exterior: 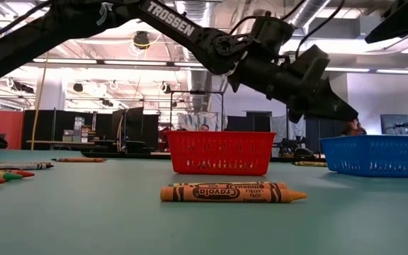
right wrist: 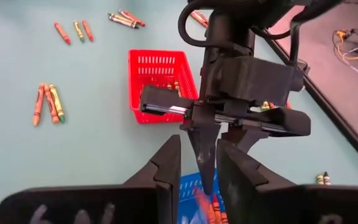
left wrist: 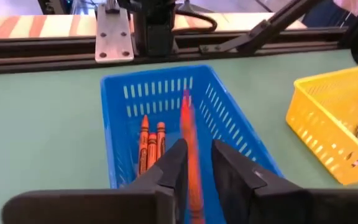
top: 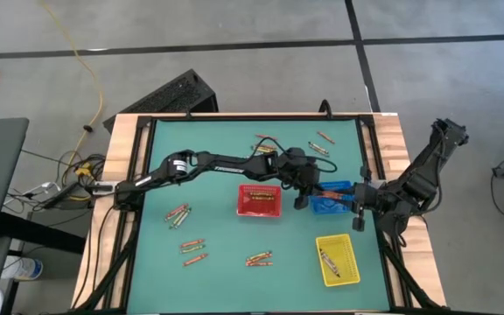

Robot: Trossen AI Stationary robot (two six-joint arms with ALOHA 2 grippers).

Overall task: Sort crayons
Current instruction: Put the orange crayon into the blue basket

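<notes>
Crayons (left wrist: 152,142): three orange ones lie in blue tray (left wrist: 118,118).

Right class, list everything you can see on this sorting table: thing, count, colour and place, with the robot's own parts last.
Red tray: one, table centre, some crayons inside.
Blue tray: one, right of the red tray, orange crayons inside.
Yellow tray: one, near right, a few crayons inside.
Loose crayons: several small mixed-colour groups, table's left, near edge and far side.
Falling crayon: one, orange, blurred, between the left fingers over the blue tray.
Left gripper: above the blue tray, opening.
Right gripper: waiting at the blue tray's right, open.
</notes>
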